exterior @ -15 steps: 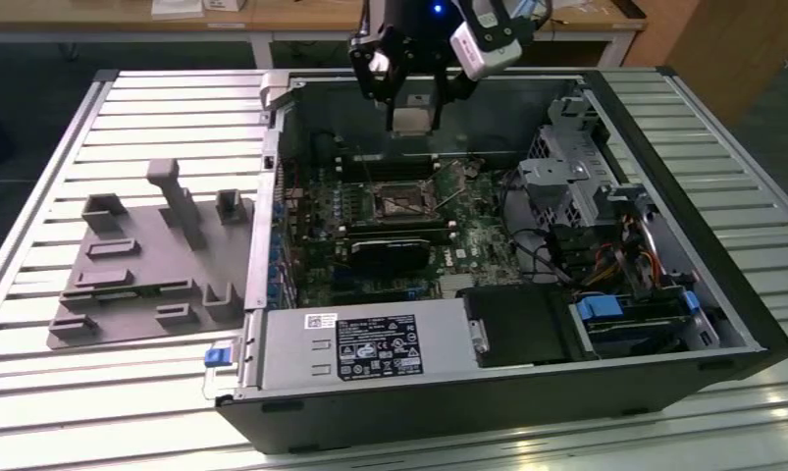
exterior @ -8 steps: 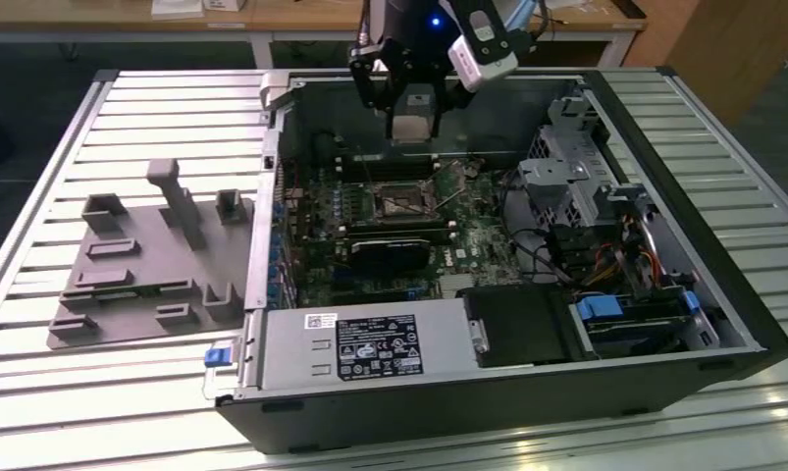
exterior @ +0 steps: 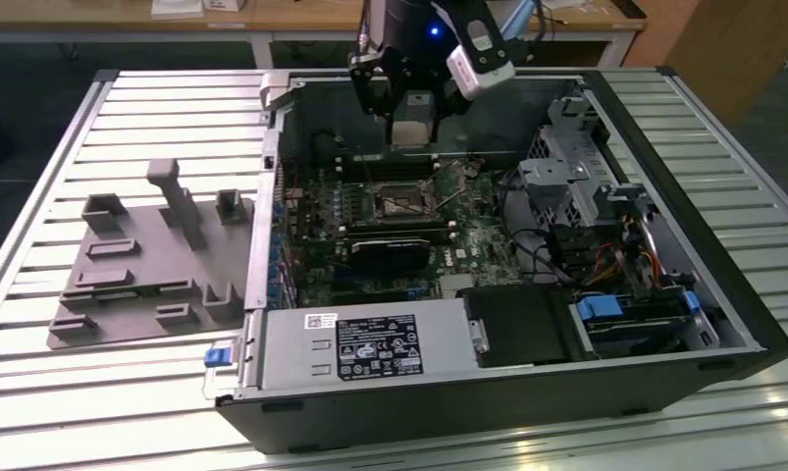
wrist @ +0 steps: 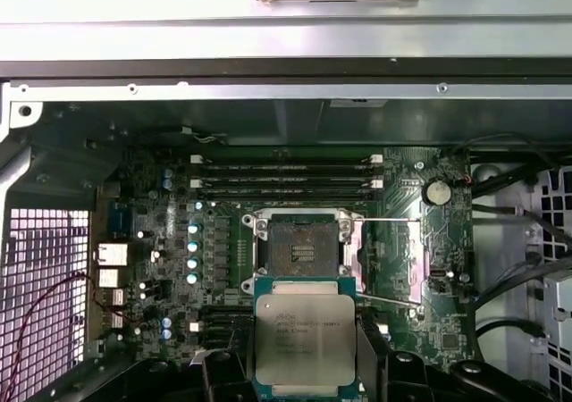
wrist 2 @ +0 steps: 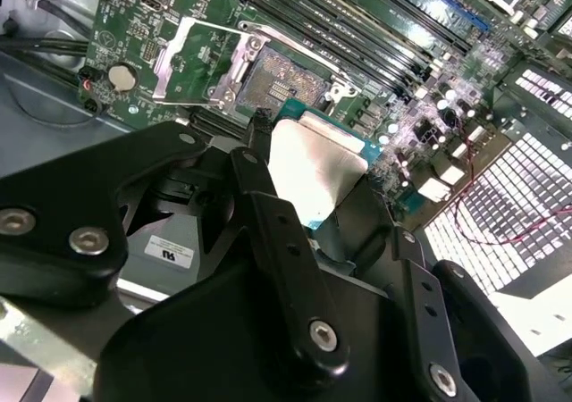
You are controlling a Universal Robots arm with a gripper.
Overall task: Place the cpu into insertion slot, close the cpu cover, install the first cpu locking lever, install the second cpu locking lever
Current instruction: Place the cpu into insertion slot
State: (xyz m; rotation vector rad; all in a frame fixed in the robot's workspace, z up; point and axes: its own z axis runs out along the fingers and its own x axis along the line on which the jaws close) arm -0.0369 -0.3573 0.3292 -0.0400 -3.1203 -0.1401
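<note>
Dull silver-tan metal on the cpu (wrist: 304, 339), smooth, faintly sheened. Bright bare metal rimming the insertion slot (wrist: 302, 246), set in matt green circuit board (wrist: 147, 223). Matt black finish on the fingers (wrist 2: 277, 241). Matt grey plastic fixture (exterior: 131, 285) at the exterior view's left, on ribbed, glossy metal worktop (exterior: 53, 412).

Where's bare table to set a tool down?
Free: slatted metal table at the exterior view's lower left, bordered by grey moulded fixture plate and black computer case; the strip beside the case on that view's right. Crowded: inside the case.
</note>
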